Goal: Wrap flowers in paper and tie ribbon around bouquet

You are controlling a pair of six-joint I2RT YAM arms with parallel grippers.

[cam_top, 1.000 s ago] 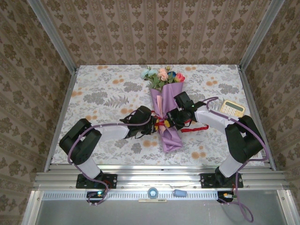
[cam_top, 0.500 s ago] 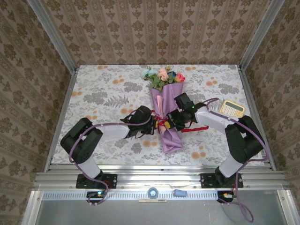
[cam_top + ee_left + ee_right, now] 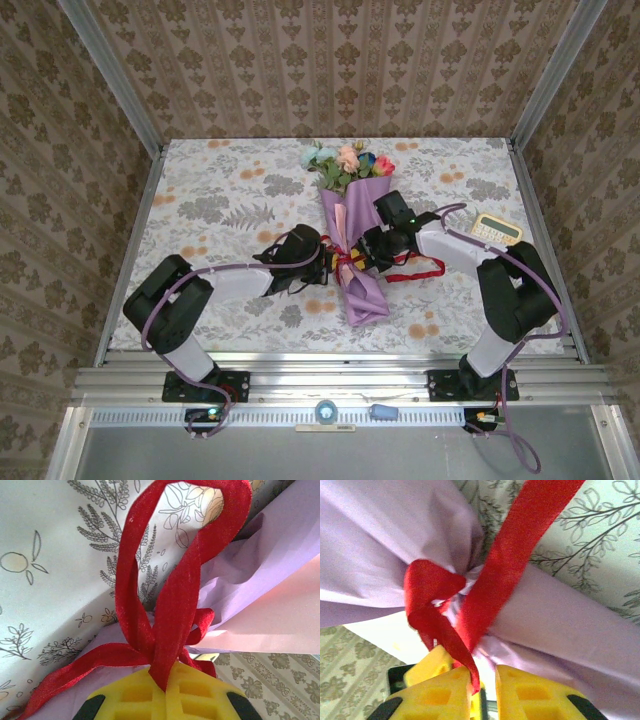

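Presently on hand, largest item first.

1. Table, flowered cloth. The bouquet lies at its middle, heads toward the far edge. A calculator sits well apart on the right.
2. Bouquet. A lilac paper cone with flowers out of the far end, pinched at the waist.
3. Ribbon, red. It is knotted round that waist, with a slack tail curling off to the right.

Step judged: drawing the knot snug. Pull both ends evenly, outward and low, so the cone neither rolls nor slides. The paper is thin and already puckers at the knot, so a hard tug could tear it. The right side likely needs a firmer pinch first, or the ribbon may slip out.

Pose:
- Left arm lies low across the table. The left gripper is at the cone's left flank, pads pressed together on a red loop.
- Right arm has its elbow out. The right gripper is at the right flank, fingers slightly parted. The ribbon end lies in the narrow gap, apparently loose.
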